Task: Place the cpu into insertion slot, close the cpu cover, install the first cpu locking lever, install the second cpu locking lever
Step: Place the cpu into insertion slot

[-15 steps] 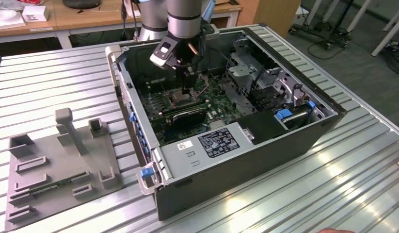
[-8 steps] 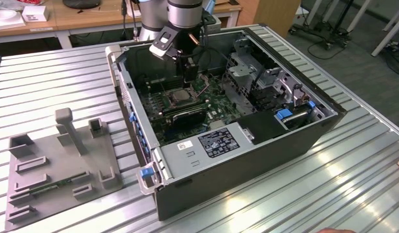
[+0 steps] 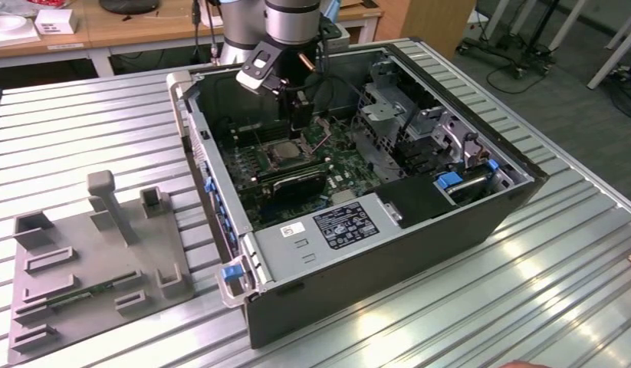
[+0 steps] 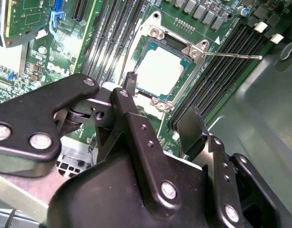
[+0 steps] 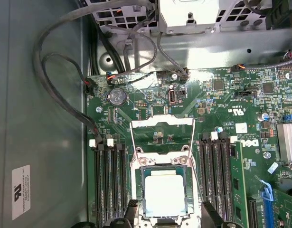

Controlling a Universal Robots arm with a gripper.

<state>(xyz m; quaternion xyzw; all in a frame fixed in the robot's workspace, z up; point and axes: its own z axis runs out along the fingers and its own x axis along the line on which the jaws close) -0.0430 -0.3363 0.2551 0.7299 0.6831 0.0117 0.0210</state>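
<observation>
Jaws stand apart, flanking the cpu (image 5: 164, 192) seated in the insertion slot (image 5: 142, 190).

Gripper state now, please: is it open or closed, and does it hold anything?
Gripper: open, holding nothing; fingers apart, with the cpu seen between them.

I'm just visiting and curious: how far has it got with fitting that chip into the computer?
Done: the chip already lies in its socket. In hand: nothing. The open hand hovers over the chip, with a finger on each side. Left: the metal cover looks flipped up, and a thin wire lever sticks out sideways, unhooked. So closing the cover and locking it down are not yet done.
</observation>
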